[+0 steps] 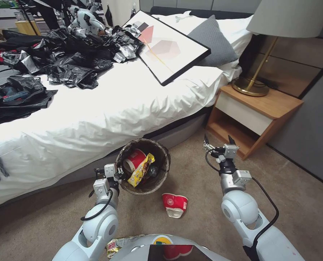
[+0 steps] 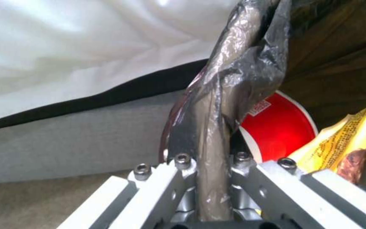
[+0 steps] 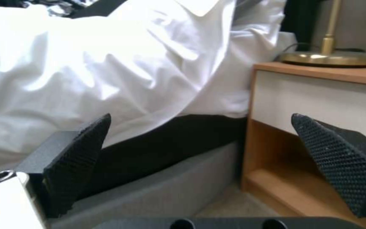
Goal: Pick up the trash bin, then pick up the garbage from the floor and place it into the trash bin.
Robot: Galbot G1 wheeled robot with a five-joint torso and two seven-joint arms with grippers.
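Red print on white label of bin's red cup [image 2: 282, 127], unreadable.

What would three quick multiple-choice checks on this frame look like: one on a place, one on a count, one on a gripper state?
1. Where is the crushed red-and-white paper cup that is outside the bin?
A. On the carpet between the arms
B. On the bed
C. On the nightstand

2. How many red paper cups lie inside the trash bin?
A. None
B. One
C. Three

3. What state is the right gripper in?
A. Shut on a cup
B. Shut on the bin rim
C. Open, holding nothing

Answers:
1 A, it lies on the floor just in front of the bin.
2 B, a single red cup sits beside the yellow snack wrapper.
3 C, its fingers stand apart with nothing between them, while the left gripper clamps the bin rim.
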